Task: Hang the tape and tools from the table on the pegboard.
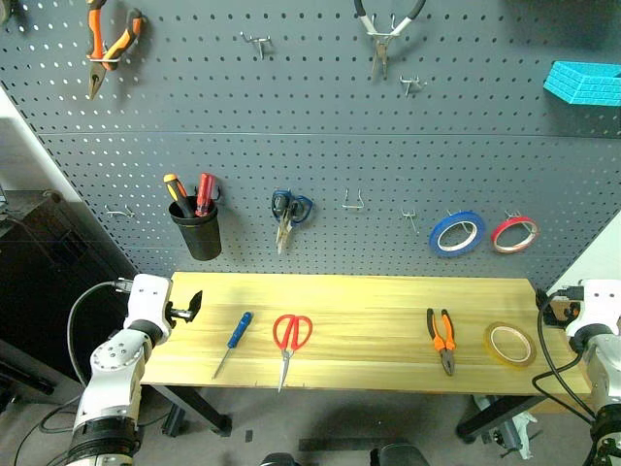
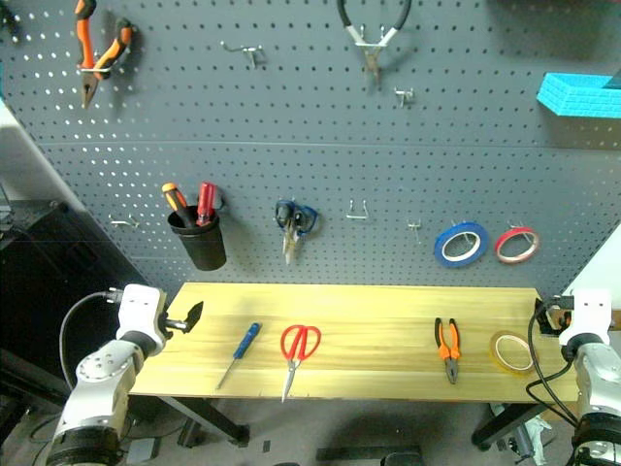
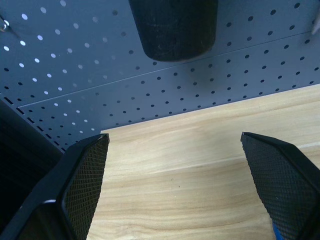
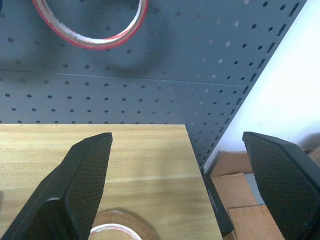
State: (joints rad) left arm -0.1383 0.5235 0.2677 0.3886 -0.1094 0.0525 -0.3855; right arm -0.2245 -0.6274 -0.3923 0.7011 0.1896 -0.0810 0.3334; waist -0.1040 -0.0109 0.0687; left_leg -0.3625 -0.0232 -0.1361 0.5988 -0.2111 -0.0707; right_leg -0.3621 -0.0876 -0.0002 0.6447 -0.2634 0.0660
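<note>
both tools, left tool (image 3: 175,190) and right tool (image 4: 175,190), gaping empty; tape (image 1: 510,344) flat at counter (image 1: 369,301) right end by right tool, light, flimsy, i'd pinch its rim.

Workshop, tool pegboard (image 1: 320,136), wooden table (image 1: 369,311)

Low in the frame, the light yellow wooden bench (image 1: 369,301) carries a blue-handled screwdriver (image 1: 234,343), red-handled scissors (image 1: 289,342), orange-and-black pliers (image 1: 441,340) and a yellowish translucent tape ring (image 1: 510,344) (far right); the dark grey pegboard (image 1: 320,146) rises behind.
</note>
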